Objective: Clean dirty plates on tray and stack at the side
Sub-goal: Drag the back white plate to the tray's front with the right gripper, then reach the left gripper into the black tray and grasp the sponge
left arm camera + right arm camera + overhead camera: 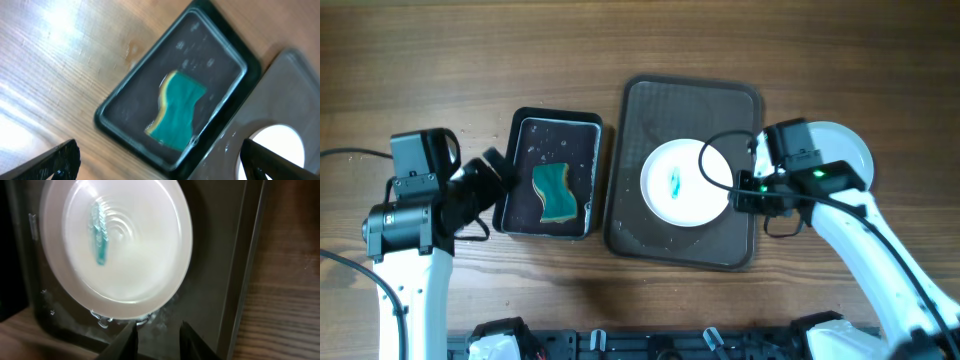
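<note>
Round white plate with a teal smear [685,182] lay on the dark brown rectangular tray [650,110], just ahead of the right gripper [738,195]. Second white plate [845,145] sat behind that gripper, off the tray, on the wooden table [620,300]. Black rectangular pan [520,130], teal-and-yellow sponge [555,193] inside, lay ahead of the left gripper [498,182], left of the tray.

A robotics lab bench: a black-and-white left robot arm [415,215] and matching right robot arm [855,215], trailing black cables [350,153], flank a wood-grain table [420,60] staged with a dark brown rectangular tray [650,110], round white plate [690,195] and black rectangular pan [545,140] holding a teal-and-yellow sponge [556,193].
</note>
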`<state>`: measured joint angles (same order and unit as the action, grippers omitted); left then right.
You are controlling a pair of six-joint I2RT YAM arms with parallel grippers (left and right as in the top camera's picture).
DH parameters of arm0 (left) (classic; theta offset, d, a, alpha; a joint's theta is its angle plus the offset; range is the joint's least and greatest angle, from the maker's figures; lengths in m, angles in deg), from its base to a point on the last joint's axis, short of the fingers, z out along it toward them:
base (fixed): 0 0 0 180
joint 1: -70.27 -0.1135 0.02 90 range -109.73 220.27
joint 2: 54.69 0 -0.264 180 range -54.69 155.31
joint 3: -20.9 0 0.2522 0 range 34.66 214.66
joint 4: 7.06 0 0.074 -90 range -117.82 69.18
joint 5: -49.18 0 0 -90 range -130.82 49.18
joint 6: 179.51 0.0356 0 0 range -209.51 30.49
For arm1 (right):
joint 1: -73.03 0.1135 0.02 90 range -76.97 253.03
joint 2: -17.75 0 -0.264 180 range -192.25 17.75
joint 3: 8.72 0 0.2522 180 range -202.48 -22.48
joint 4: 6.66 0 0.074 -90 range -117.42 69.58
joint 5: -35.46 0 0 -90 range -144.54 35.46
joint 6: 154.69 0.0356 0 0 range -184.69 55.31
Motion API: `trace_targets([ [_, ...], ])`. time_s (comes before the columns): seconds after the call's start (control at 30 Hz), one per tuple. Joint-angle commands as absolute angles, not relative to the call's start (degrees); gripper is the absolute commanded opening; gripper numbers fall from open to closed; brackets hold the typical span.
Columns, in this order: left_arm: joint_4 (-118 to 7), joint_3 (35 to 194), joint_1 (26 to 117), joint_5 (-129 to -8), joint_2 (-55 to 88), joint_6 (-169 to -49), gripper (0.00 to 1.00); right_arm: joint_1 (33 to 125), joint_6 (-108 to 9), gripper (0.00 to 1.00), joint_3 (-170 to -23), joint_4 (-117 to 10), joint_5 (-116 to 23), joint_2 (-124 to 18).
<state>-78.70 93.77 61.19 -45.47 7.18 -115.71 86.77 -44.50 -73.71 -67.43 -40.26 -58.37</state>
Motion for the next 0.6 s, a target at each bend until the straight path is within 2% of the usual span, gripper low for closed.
trace_targets([
  [0.0,-77.6,94.4,60.8,-49.2,6.9,-115.6,1.0,86.9,-49.9,0.29,-77.4,-69.8,-37.0,-52.3],
  [0.23,-78.7,94.4,62.8,-57.1,8.3,-112.8,1.0,86.9,-49.5,0.32,-77.3,-70.6,-36.6,-47.7],
  [0.4,-80.4,91.9,70.2,-51.9,14.1,-112.2,1.0,86.9,-47.9,0.35,-77.3,-70.4,-36.7,-48.0],
  [0.57,-78.7,89.8,76.3,-48.6,23.0,-112.7,0.8,86.9,-46.5,0.35,-77.3,-70.4,-36.6,-48.6],
])
